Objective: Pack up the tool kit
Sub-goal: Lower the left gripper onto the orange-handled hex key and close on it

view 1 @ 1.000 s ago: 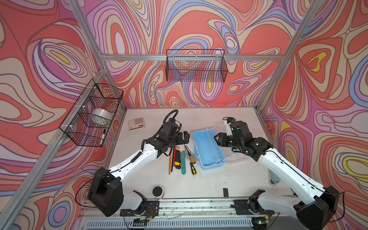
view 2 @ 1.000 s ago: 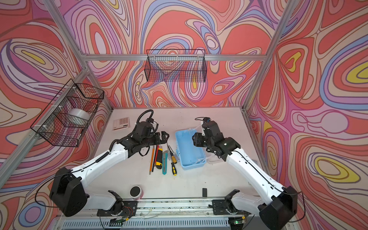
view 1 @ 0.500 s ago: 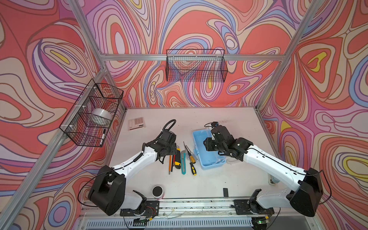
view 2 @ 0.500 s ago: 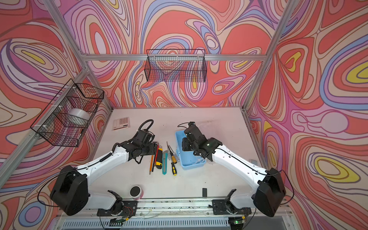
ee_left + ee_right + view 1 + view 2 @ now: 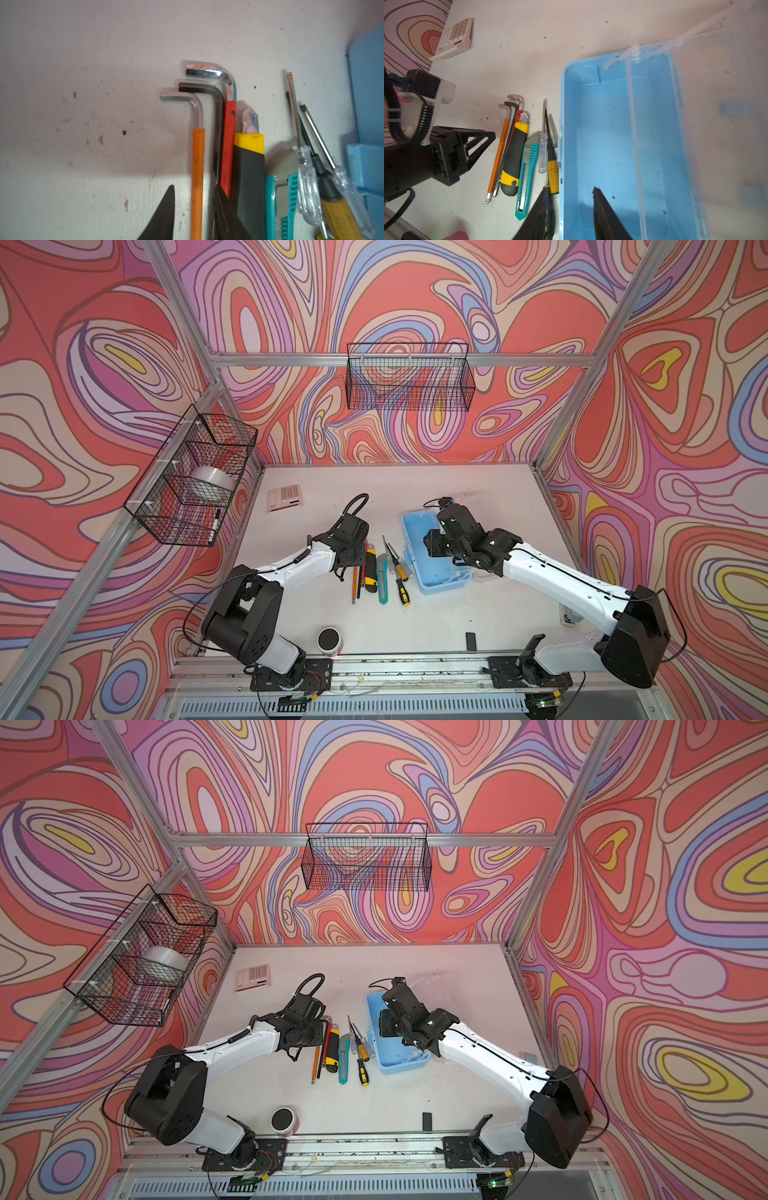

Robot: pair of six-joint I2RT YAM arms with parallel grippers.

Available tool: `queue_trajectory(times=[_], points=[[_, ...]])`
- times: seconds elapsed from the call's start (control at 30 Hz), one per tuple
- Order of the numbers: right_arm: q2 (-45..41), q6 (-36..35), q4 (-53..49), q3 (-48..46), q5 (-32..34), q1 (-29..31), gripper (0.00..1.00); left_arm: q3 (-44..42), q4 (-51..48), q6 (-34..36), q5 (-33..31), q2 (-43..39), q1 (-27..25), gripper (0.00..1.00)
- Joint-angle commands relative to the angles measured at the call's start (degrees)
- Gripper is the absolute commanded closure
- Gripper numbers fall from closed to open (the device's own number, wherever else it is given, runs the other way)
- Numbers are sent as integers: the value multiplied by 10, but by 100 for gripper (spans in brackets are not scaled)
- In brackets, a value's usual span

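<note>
Right now the light blue rectangular plastic case is sitting open on the white table, right of centre in both top views, with its clear lid lying folded back on the side away from the tools. All the tools are lying outside it, in a tight row just beside its long wall. Farthest from the case is the orange-sleeved steel hex key, then the plain dark hex key, the red-sleeved chrome hex key, the yellow-and-black utility knife, the teal utility knife and, nearest the case, the screwdrivers.

The left gripper is hanging low over the hex keys with its black fingers standing apart. They are straddling the orange-sleeved and dark keys (a strip of table is showing between one finger and the orange sleeve), so it is clamping nothing.

The right gripper is reaching over the case's tool-side wall, fingers parted, one outside above a screwdriver handle and one inside above the blue floor, gripping nothing.

The pink-and-white calculator is lying well apart, toward the far left corner
</note>
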Motion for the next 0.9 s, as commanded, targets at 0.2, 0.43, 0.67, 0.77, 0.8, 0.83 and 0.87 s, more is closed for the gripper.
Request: queue_trajectory(times=[0.2,0.43,0.67,0.77,0.8,0.83,0.87], points=[[10,-1,9,-10,8,2,64,-18,23,0,3,34,4,70],[9,2,10,-17,9,2,64,-19,30,-3,4,62,3,74],[12,3,20,-21,5,2,64,-10,31,-5,-4,91,4,86],[14,2,21,-22,4,2,64,-5,27,-7,-7,105,3,92],[15,2,22,-23,4,2,64,-5,28,-7,-9,107,4,95],[16,1,23,-23,4,2,64,-4,27,-7,-10,108,4,100],[17,1,23,-24,4,1,63,-4,26,-6,-13,108,4,100]])
